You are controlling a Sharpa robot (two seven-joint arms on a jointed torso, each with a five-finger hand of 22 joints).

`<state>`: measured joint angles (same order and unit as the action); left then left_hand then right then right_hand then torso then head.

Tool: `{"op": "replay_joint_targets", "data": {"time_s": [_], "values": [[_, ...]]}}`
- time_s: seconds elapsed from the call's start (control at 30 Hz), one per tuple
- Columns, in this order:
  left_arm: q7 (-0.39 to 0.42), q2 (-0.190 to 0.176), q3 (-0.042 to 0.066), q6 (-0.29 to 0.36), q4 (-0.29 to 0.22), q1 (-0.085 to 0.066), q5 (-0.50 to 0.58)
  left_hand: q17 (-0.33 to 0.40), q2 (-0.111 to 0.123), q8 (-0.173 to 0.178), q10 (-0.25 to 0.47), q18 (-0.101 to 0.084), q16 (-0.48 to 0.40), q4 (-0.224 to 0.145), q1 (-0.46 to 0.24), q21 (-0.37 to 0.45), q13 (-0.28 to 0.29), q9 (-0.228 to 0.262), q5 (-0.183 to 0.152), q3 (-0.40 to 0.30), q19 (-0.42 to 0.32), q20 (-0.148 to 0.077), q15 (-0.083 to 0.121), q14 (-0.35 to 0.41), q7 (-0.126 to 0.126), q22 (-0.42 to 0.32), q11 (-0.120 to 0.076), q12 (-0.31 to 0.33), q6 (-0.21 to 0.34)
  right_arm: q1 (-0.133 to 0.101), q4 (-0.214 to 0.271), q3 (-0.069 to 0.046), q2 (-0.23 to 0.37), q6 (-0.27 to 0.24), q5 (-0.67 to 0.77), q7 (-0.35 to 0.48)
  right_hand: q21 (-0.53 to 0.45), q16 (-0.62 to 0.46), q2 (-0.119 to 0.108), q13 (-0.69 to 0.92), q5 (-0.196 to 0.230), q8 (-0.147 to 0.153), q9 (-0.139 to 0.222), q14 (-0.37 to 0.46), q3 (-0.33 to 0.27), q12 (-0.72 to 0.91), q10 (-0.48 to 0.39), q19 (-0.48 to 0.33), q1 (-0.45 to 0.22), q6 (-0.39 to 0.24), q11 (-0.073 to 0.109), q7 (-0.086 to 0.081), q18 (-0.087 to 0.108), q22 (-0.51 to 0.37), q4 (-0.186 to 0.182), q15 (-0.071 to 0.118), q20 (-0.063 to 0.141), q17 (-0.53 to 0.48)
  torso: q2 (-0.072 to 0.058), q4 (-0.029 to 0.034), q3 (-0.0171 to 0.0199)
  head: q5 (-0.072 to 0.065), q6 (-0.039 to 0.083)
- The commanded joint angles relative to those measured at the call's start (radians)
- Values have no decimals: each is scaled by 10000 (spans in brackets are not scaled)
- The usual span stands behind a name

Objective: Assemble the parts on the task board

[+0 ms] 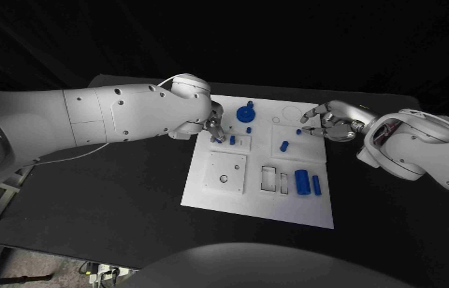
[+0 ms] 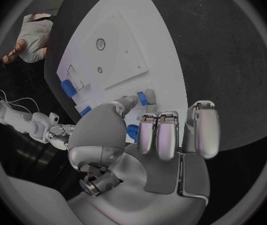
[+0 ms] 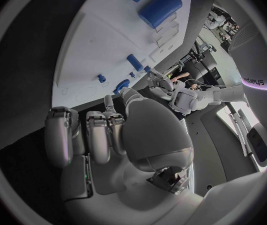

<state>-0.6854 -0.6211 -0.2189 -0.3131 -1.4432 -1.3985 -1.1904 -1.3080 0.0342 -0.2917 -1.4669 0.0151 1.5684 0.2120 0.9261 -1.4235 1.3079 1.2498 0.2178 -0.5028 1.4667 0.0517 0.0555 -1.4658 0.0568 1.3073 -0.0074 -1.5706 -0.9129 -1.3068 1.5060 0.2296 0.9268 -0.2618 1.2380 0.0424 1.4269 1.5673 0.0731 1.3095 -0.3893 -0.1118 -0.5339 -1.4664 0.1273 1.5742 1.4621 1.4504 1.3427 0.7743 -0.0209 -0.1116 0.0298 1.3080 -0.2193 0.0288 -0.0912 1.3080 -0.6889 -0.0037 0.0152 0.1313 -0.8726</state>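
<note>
The white task board (image 1: pixel 257 200) lies in the middle of the black table (image 1: pixel 122 191), and the left hand (image 1: pixel 214 124) is at its far left corner, about ten o'clock from the board's middle, fingers pointing down at a small blue peg (image 1: pixel 232 140) standing just beside the fingertips, toward three o'clock of them. In the left wrist view the thumb and one finger seem to close on a small blue peg (image 2: pixel 142 98), but whether it is truly pinched I cannot tell. The blue gear (image 1: pixel 246 114) sits just beyond, at one o'clock from that hand. The right hand (image 1: pixel 327 122) hovers at the far right edge, fingers loosely curled and holding nothing; a short blue pin (image 1: pixel 283 146) lies toward its eight o'clock, long axis running roughly near to far. A large blue cylinder (image 1: pixel 302 181) and a slimmer one (image 1: pixel 317 185) lie at the near right, axes also near to far, closer to the right hand. The left hand is nearer the pegs, so the seating move is likely its job.
</note>
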Motion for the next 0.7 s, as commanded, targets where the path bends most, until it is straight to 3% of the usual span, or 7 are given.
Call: {"op": "replay_joint_targets", "data": {"time_s": [0.03, 0.7], "values": [[50, 2, -24, 49, -28, 32, 295, -2628, 22, 27, -1039, 170, 24, 16, 116, 49, 2629, 14, 13, -62, 325, 50, 12, -1050, -9, 2211, -31, -2, -56, 7, 8, 1, -6, 157, 90, -50, -33, 35, 19, 2613, -50, 52, 17, -1043, 37, -34, 1087, -7, 85, 101, -35, 3, 121, 2077, 19, -41, 31, 2628, 1, 0, 1, -1, 0], [57, -56, -18, 75, -70, 16, 403, -2628, 39, 29, -1039, 170, 24, 33, 106, 45, 2629, 17, -2, -112, 328, 46, 16, -1050, -9, 2212, -33, -2, -79, 12, -15, 1, -7, 204, 90, -100, -42, 35, 12, 2613, -97, 59, 20, -1043, 61, -34, 1087, -13, 105, 109, -36, 1, 123, 2074, 45, -40, 32, 2628, 1, -1, 2, -9, 0]]}}
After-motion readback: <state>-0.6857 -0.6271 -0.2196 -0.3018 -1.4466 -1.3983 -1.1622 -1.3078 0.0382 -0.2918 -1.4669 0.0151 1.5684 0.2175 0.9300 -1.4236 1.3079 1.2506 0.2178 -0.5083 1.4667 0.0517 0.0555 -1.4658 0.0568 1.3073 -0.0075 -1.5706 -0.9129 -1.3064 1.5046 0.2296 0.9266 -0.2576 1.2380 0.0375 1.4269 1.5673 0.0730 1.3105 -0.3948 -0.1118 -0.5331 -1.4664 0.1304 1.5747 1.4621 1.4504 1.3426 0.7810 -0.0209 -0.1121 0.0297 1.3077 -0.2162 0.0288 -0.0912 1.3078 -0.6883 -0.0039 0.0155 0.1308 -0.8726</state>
